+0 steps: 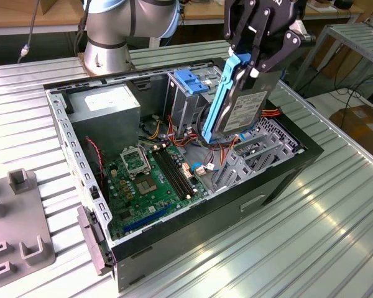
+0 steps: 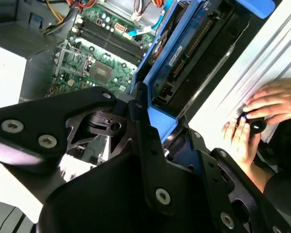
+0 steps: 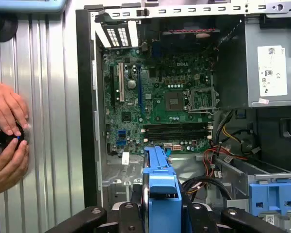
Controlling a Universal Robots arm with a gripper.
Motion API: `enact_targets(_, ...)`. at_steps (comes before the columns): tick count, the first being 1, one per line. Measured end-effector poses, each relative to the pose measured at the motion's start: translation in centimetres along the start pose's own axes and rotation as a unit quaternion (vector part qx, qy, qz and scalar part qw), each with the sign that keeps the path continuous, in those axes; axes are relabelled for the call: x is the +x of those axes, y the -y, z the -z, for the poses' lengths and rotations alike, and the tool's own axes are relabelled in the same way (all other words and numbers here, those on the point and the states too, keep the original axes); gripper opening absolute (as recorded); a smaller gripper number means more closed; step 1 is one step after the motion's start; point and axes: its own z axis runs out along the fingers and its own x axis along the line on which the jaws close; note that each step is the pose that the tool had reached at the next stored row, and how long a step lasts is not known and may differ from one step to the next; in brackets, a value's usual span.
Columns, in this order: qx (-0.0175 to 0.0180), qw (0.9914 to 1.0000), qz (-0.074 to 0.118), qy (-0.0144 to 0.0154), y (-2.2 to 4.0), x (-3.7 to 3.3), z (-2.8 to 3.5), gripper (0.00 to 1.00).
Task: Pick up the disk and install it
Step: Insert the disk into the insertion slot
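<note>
Exterior view, left to right: grey stand (image 1: 18, 242) on the table (image 1: 336, 236), then the open computer case (image 1: 193, 220) holding power supply (image 1: 105, 102), motherboard (image 1: 152, 180) and a blue clip (image 1: 191, 81). The gripper (image 1: 248, 67) is clamped on the disk (image 1: 245, 108) over the case toward the exterior view's right. The disk is steeply tilted, long axis near upright. A person's hands (image 3: 7, 111) sit beside the case.
</note>
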Motion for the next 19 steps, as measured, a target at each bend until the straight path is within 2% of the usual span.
enact_targets(1, 0.0027, 1.00000, 0.000, -0.0001, 1.25, 0.05, -0.46, 0.37)
enact_targets(3, 0.0086, 0.99996, 0.000, 0.0001, 1.98, 0.03, -0.64, 0.37)
enact_targets(10, 0.0094, 0.99996, 0.000, 0.0002, 4.03, 0.32, -1.08, 0.37)
enact_targets(14, 0.0093, 0.99996, 0.000, 0.0003, 4.80, 0.42, -1.27, 0.37)
enact_targets(19, 0.0093, 0.99996, 0.000, 0.0002, 5.09, 0.81, -1.71, 0.37)
